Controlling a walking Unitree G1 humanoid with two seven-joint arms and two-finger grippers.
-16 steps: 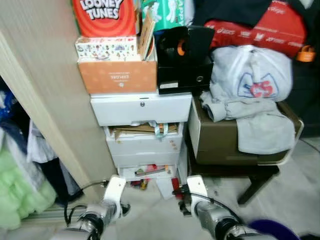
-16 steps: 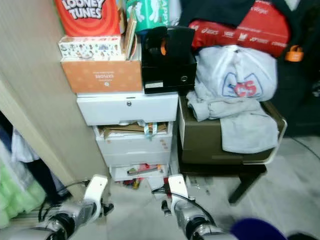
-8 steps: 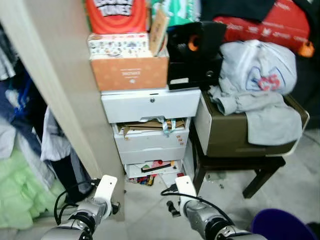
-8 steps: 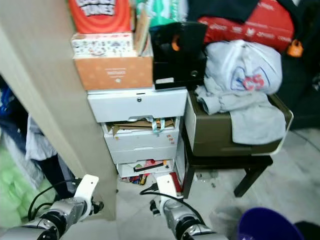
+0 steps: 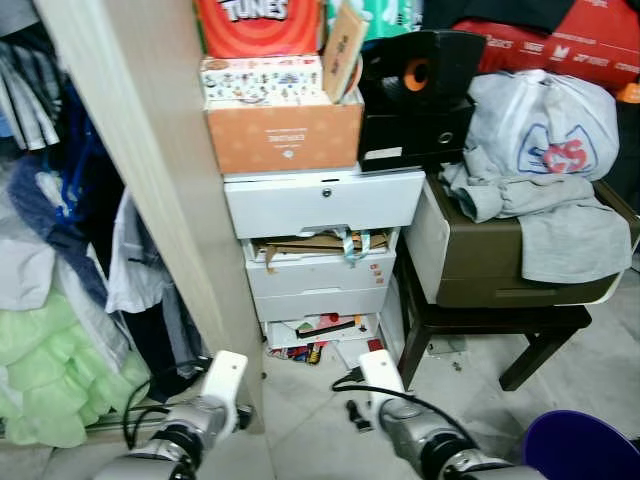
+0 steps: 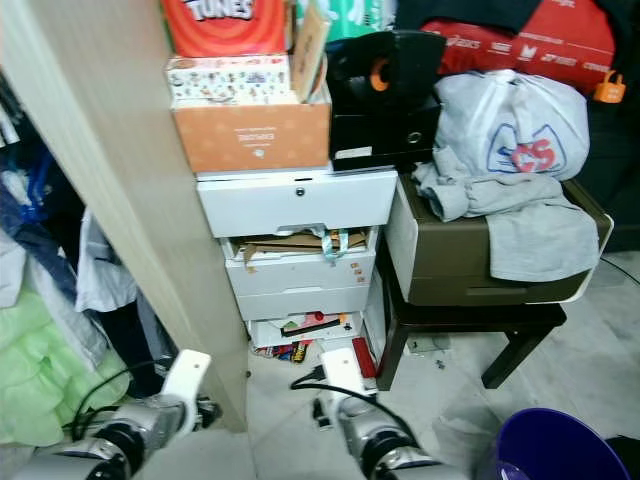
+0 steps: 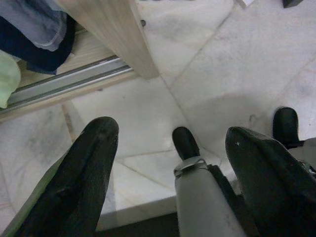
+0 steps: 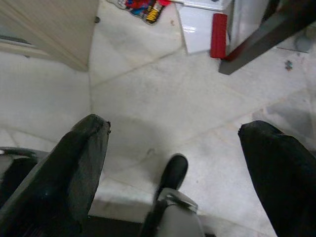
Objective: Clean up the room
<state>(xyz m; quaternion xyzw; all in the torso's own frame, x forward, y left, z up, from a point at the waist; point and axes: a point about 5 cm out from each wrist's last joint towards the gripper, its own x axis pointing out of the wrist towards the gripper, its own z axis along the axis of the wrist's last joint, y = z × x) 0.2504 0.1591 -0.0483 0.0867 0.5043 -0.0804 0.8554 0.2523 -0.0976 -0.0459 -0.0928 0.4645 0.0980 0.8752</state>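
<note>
- Right now, in the left eye view, you are searching, not handling: both arms hang low over the marble floor [image 5: 310, 420], the left gripper [image 7: 173, 163] and right gripper [image 8: 173, 163] carrying nothing.
- Ahead of you stands a white drawer unit [image 5: 320, 255]; its middle drawer gapes with cardboard and ribbon spilling out, and the bottom one shows a jumble of small coloured items [image 5: 320, 330]. I'd judge that loose clutter at its foot your nearest job.
- In the right eye view, a grey sweatshirt [image 6: 510, 190] is heaped on an olive box [image 6: 470, 260] that sits on a dark stool [image 6: 470, 330]; a purple bin [image 6: 555, 450] waits low on your right, a likely place for rubbish.
- An orange cardboard box [image 6: 252, 135] and a black speaker [image 6: 385, 95] crown the drawers. A wooden wardrobe panel [image 6: 130, 210] stands close on your left, with hanging clothes [image 6: 40, 300] beyond it; mind it as you bend.
- Through the left wrist view, the fingers stand wide apart above bare tile, with the wardrobe's sliding track [image 7: 64, 84] near.
- Through the right wrist view, the fingers are likewise spread; a red bar-shaped object [image 8: 218, 35] lies beside a white tray piece [image 8: 197, 29], with toys [image 8: 143, 7] nearby. Your next move calls for stepping forward and crouching to reach them.
</note>
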